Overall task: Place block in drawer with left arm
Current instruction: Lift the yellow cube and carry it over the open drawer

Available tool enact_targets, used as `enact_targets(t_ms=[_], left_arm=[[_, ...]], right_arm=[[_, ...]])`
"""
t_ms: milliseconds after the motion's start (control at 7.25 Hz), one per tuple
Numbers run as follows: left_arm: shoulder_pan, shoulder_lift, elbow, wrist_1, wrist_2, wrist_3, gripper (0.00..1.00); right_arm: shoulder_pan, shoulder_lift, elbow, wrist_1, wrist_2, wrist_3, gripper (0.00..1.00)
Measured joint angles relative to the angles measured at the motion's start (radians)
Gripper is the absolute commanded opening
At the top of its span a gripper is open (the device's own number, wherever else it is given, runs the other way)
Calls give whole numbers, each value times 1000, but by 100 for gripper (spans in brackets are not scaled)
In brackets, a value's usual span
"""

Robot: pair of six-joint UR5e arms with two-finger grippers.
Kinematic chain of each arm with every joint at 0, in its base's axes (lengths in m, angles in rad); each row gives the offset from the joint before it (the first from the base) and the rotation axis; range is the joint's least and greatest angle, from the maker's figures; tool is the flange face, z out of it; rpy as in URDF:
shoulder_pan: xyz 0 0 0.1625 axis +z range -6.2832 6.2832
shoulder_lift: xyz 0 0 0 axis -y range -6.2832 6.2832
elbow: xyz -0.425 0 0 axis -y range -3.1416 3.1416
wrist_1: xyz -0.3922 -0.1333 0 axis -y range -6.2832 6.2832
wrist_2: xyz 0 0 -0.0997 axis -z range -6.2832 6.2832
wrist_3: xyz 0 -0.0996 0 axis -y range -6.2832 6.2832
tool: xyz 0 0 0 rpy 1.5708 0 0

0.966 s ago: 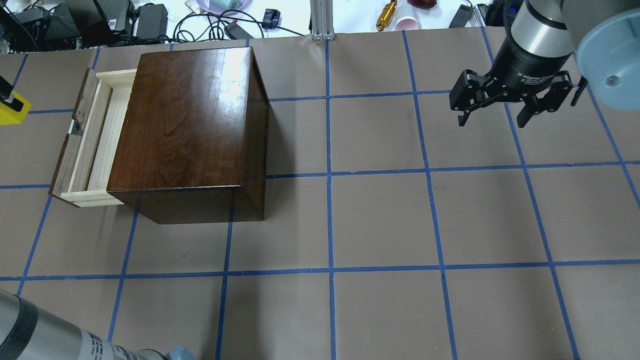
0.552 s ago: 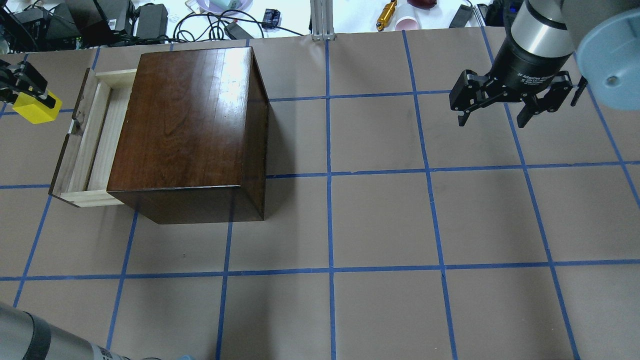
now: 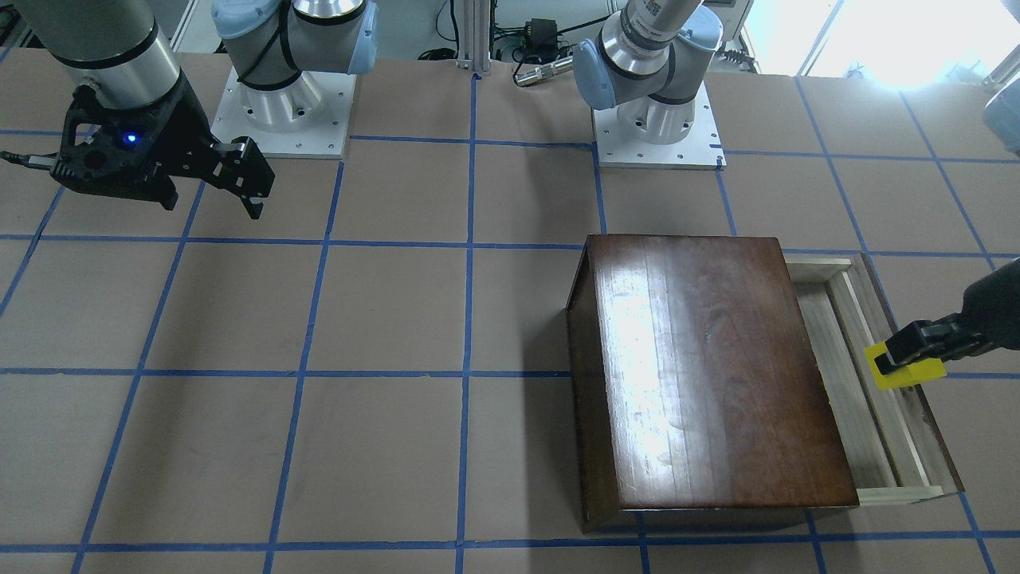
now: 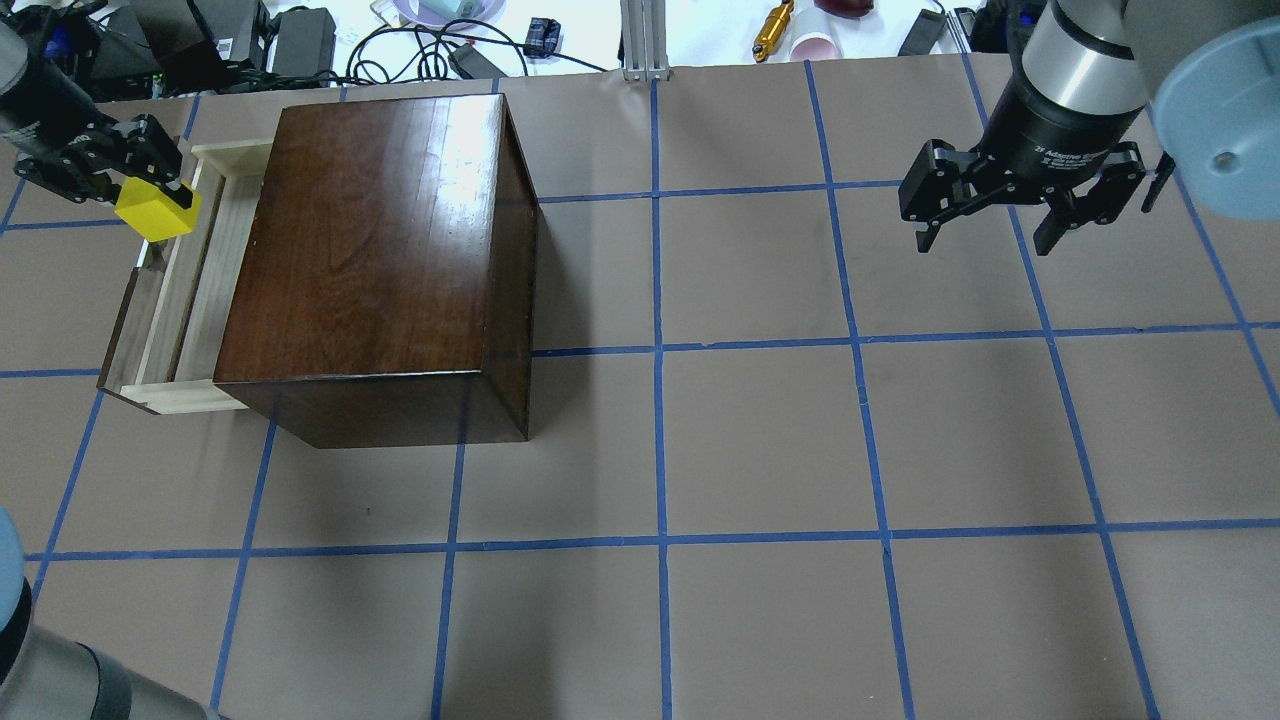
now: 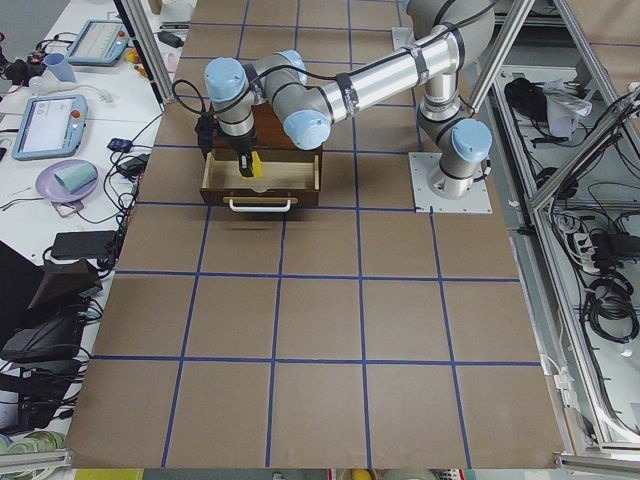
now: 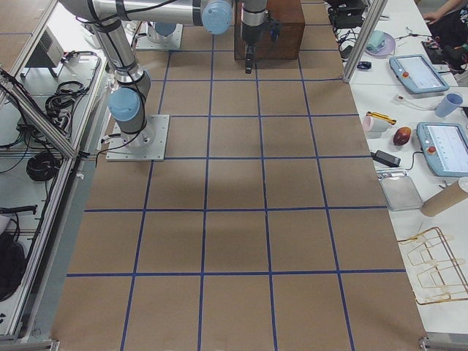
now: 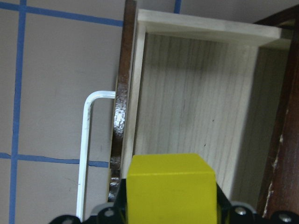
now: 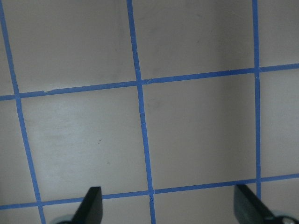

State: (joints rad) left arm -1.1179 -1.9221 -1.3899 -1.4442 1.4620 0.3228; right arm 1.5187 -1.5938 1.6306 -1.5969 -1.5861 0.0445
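Note:
The yellow block (image 4: 156, 212) is held in my left gripper (image 4: 150, 195), which is shut on it above the front panel of the open drawer (image 4: 205, 285). The drawer sticks out of the dark brown box (image 4: 375, 265). In the front-facing view the block (image 3: 908, 371) hangs over the drawer's outer edge (image 3: 892, 399). In the left wrist view the block (image 7: 170, 189) fills the bottom, with the pale drawer floor (image 7: 196, 107) beyond it and the white handle (image 7: 86, 154) to the left. My right gripper (image 4: 1000, 215) is open and empty, far to the right above the table.
Cables, power bricks and small items (image 4: 300, 40) lie along the table's far edge behind the box. Blue tape lines (image 4: 660, 350) cross the brown table. Both arm bases (image 3: 279, 104) stand at the robot's side.
My left gripper has carried the yellow block rightward from the view's left edge to above the drawer's front panel. The right arm has not moved.

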Motion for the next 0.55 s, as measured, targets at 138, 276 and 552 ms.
enact_targets(t_ms=[138,276,552], left_arm=[[-6,5,-31,25,0,3,10],[-10,10,-61,47,0,11,10],[-12,18,-134,120,-1,28,10]], right_arm=[[0,0,0,0,0,0,100],[0,0,0,0,0,0,100],[0,0,0,0,0,0,100]])
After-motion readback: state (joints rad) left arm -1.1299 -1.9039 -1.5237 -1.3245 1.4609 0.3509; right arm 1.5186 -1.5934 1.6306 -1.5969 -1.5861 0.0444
